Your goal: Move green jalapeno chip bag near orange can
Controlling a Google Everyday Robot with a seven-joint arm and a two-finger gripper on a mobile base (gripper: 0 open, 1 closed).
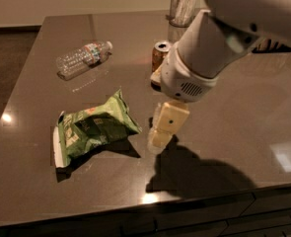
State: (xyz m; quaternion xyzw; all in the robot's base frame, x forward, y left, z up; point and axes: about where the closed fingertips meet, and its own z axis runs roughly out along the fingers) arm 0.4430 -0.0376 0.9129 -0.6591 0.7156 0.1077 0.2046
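The green jalapeno chip bag (93, 127) lies crumpled on the dark table at the front left, a white crimped end toward the left. The orange can (160, 56) stands upright behind it at the table's middle, mostly hidden by my arm. My gripper (160, 138) hangs from the white wrist, just right of the bag, low over the table and apart from the bag. It holds nothing.
A clear plastic water bottle (82, 59) lies on its side at the back left. A clear glass cup (182, 6) stands at the back edge. The table's front edge (135, 211) runs close below the gripper. My arm covers the right back part.
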